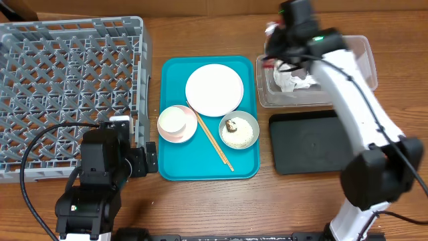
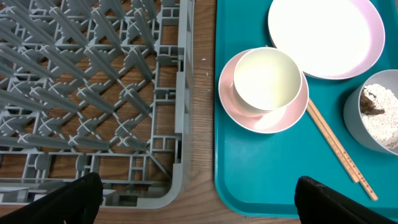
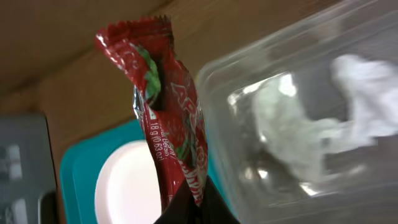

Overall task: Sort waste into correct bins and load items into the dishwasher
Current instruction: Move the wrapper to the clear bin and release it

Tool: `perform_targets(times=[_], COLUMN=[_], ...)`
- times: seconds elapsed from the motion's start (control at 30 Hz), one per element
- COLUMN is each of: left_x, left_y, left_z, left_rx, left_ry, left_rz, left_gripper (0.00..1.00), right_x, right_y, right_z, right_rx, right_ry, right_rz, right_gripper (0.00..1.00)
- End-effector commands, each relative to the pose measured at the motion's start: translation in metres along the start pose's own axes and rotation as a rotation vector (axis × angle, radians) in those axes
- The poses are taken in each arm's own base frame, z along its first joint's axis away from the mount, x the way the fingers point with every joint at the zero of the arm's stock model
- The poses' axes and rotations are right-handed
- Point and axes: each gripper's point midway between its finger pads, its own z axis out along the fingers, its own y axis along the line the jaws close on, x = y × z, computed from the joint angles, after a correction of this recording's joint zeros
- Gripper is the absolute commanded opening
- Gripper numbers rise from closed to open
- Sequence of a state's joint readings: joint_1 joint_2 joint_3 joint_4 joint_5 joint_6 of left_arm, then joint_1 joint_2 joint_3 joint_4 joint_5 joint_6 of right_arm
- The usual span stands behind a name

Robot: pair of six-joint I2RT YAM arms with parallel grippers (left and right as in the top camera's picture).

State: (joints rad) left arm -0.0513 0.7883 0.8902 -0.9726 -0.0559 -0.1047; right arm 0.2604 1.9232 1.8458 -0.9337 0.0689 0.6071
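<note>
Pinched at its lower end in the right gripper (image 3: 191, 210), jaws closed tight on it: red shiny snack wrapper (image 3: 166, 106). Rises from the jaws with long axis near vertical in the wrist view, crimped top end pointing up and slightly left. Sits just beside the rim of the clear tub (image 3: 273, 74), against brown tabletop, with crumpled white napkin (image 3: 292, 130) inside the tub. Across the wooden table (image 1: 200, 207), left gripper (image 2: 199, 202) spread wide, holding nothing, between grey dish rack (image 2: 93, 93) and teal tray (image 2: 249, 174). On that tray: white plate (image 1: 214, 89), cup (image 1: 174, 120) in pink bowl (image 1: 190, 131), chopsticks (image 1: 214, 139), grey bowl (image 1: 249, 137) with rice. Black tray (image 1: 311, 140) just beside the tub.
</note>
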Motion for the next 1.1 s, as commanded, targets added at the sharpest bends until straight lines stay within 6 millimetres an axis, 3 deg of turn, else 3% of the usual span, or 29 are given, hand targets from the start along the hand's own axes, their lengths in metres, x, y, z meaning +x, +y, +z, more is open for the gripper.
perform_targets(times=[0.0, 0.07, 0.13, 0.17, 0.2, 0.27, 0.43, 0.67, 0.8, 0.97, 1.07], left_x=[-0.009, -0.009, -0.009, -0.009, -0.009, -0.009, -0.009, -0.009, -0.010, -0.009, -0.009], left_y=[-0.004, -0.004, -0.004, -0.004, -0.004, -0.004, -0.004, -0.004, -0.004, -0.004, -0.004], left_z=[-0.007, -0.007, -0.007, -0.007, -0.007, -0.007, -0.007, -0.007, -0.007, -0.007, -0.007], left_rx=[0.020, 0.020, 0.020, 0.020, 0.020, 0.020, 0.019, 0.019, 0.019, 0.019, 0.019], left_ry=[-0.031, -0.031, -0.031, -0.031, -0.031, -0.031, -0.031, -0.031, -0.032, -0.031, -0.031], left_rz=[-0.012, -0.012, -0.012, -0.012, -0.012, -0.012, -0.012, -0.012, -0.012, -0.012, -0.012], left_gripper=[1.00, 1.00, 0.99, 1.00, 1.00, 1.00, 1.00, 1.00, 1.00, 1.00, 1.00], right_x=[-0.012, -0.014, -0.018, -0.018, -0.020, -0.021, -0.016, 0.030, 0.044, 0.071, 0.093], right_y=[-0.048, -0.065, -0.074, -0.075, -0.074, -0.071, -0.070, -0.079, -0.082, -0.069, -0.048], right_z=[0.011, 0.014, 0.015, 0.015, 0.012, 0.008, -0.017, -0.069, -0.094, -0.120, -0.117], right_rx=[0.102, 0.121, 0.120, 0.112, 0.083, 0.053, 0.044, 0.055, 0.046, -0.010, -0.057], right_ry=[0.014, 0.027, 0.036, 0.042, 0.053, 0.063, 0.082, 0.240, 0.242, 0.217, 0.225], right_rz=[0.091, 0.119, 0.119, 0.100, 0.044, -0.003, -0.032, -0.100, -0.125, -0.220, -0.318], right_gripper=[0.05, 0.28, 0.39, 0.45, 0.64, 0.80, 0.83, 0.84, 0.84, 0.84, 0.84])
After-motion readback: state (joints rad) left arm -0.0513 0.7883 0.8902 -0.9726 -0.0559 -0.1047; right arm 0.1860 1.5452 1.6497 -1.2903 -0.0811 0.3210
